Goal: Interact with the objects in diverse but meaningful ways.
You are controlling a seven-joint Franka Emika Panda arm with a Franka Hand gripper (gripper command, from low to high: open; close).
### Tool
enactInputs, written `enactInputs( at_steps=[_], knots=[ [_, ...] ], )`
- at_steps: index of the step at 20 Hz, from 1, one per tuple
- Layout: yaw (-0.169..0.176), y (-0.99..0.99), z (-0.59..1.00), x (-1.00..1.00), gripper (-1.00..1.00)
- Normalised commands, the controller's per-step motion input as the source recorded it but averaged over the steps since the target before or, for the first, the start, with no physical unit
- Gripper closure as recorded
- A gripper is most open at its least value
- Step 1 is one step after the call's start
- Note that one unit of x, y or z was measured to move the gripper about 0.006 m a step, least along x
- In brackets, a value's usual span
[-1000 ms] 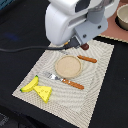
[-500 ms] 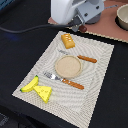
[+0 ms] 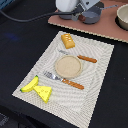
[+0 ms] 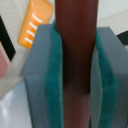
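In the wrist view my gripper (image 4: pixel 75 70) is shut on a brown sausage (image 4: pixel 75 35), which stands upright between the teal pads (image 4: pixel 54 75). The golden-brown bread loaf (image 4: pixel 35 22) shows behind the fingers. In the exterior view the arm (image 3: pixel 75 7) hangs over the far brown board (image 3: pixel 100 27), and its fingers are hard to make out there. On the striped mat (image 3: pixel 95 95) lie the bread loaf (image 3: pixel 68 40), a yellow banana (image 3: pixel 30 84) and a yellow cheese wedge (image 3: pixel 43 93). A grey rounded shape (image 3: pixel 90 18) beside the arm may be the saucepan.
A tan plate (image 3: pixel 68 66) sits mid-mat. An orange-handled fork (image 3: pixel 65 80) lies on its near side and an orange-handled utensil (image 3: pixel 87 59) on the exterior view's right. A bowl (image 3: pixel 122 17) stands at the far right of the board. Dark tabletop surrounds the mat.
The arm has pulled back from above the mat to the far board. That uncovered the bread loaf. The items on the mat have not moved.
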Motion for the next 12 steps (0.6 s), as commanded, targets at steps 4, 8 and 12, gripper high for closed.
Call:
enactInputs(
  at_steps=[4,8,12],
  knots=[
    [0.000,0.68,-0.29,-0.73,1.00],
    [0.000,0.67,-0.31,-0.73,1.00],
    [0.000,0.66,-0.35,-0.72,1.00]
  ],
)
